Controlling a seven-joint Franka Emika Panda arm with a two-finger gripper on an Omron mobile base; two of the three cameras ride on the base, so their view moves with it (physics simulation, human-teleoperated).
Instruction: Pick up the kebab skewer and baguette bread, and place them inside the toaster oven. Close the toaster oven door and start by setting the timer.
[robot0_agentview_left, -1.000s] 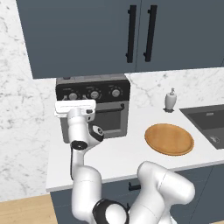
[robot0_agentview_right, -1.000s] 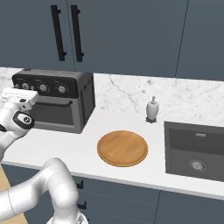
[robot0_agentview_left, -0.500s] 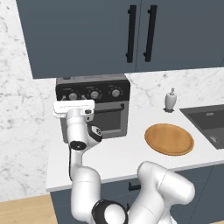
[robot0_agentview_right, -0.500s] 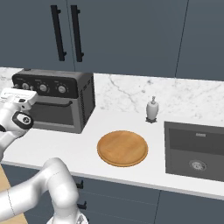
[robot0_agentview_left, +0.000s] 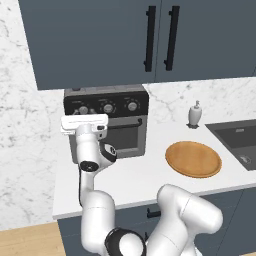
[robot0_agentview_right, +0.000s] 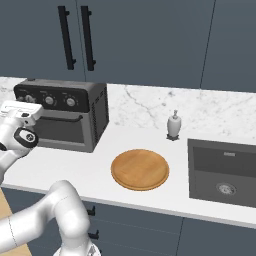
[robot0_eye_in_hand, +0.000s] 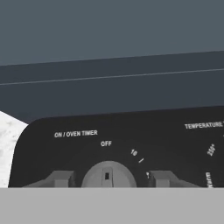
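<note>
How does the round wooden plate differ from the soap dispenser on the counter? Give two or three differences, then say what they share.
The wooden plate is wide, flat and low; the soap dispenser is narrow and stands upright. The wooden plate is golden brown, the soap dispenser pale white-grey with a pump top. The wooden plate lies near the counter's front edge; the soap dispenser stands back by the marble wall. Both rest on the white counter between the toaster oven and the sink.

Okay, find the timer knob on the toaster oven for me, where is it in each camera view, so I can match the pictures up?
Left base view: timer knob, leftmost of three on the black panel, just above the hand.
Right base view, far left, above the hand.
Hand view, bottom centre between the fingertips, pointer near OFF.
Shared landmark: the toaster oven and its black panel.
</note>
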